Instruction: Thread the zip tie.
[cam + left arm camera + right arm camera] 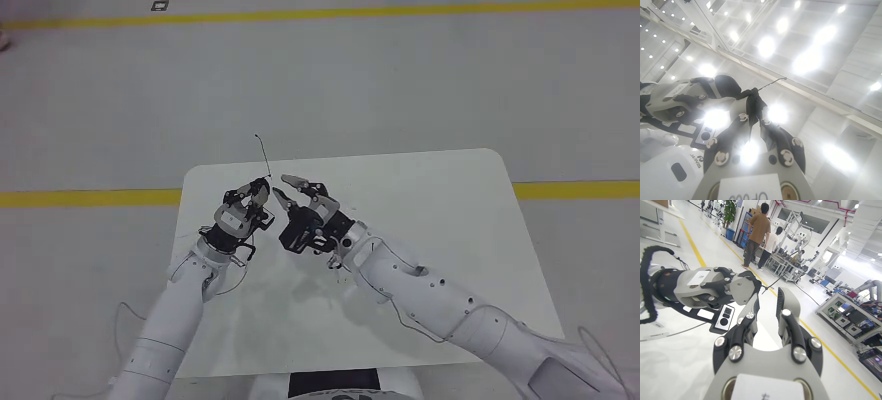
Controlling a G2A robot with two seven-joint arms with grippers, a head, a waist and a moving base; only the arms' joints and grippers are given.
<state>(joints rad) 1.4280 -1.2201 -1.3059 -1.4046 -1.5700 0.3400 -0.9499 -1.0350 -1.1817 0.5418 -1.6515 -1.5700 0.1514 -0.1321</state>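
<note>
A thin black zip tie point(262, 155) sticks up and away from my left gripper point(262, 188), which is shut on its lower part above the white table point(450, 200). In the left wrist view the tie point(770, 84) leaves the pinched fingertips of the left gripper point(754, 98) as a slim strand with a small bent tip. My right gripper point(285, 193) is open right beside it, with nothing between its fingers. In the right wrist view the right gripper point(768, 300) has its ribbed pads apart, just short of the tie point(772, 284) held by the left gripper point(758, 285).
Both grippers hover over the far left part of the table, near its far edge. A yellow floor line point(90, 197) runs behind the table. Workbenches point(844, 311) and two people stand far off in the room.
</note>
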